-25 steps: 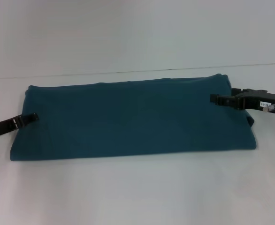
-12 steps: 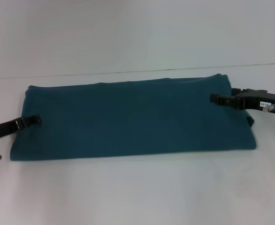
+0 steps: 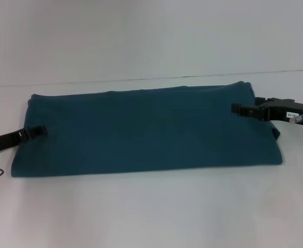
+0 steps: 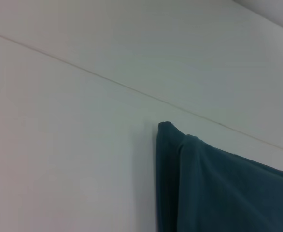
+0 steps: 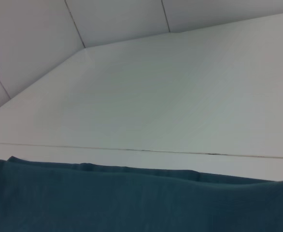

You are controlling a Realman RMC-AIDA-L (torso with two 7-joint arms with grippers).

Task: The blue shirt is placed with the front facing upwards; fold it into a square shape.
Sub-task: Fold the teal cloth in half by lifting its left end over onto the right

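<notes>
Left hand has crept inward over the blue shirt; both hands' finger spread unclear.

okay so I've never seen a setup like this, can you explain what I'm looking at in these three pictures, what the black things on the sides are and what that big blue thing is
This is a robot with two arms working at a white table. The wide picture comes from a camera on its head, looking down at the work. The big blue thing is a blue shirt, already folded into a long band with its plain side up. The black things are the robot's grippers. The left gripper is at the shirt's left end, and the right gripper is over its right end. How far their fingers are spread is unclear, so I can't tell you whether either one is actually pinching cloth. The other two pictures come from cameras on the wrists. They show only an edge of the shirt, the table and the wall behind, not the fingers.
</notes>
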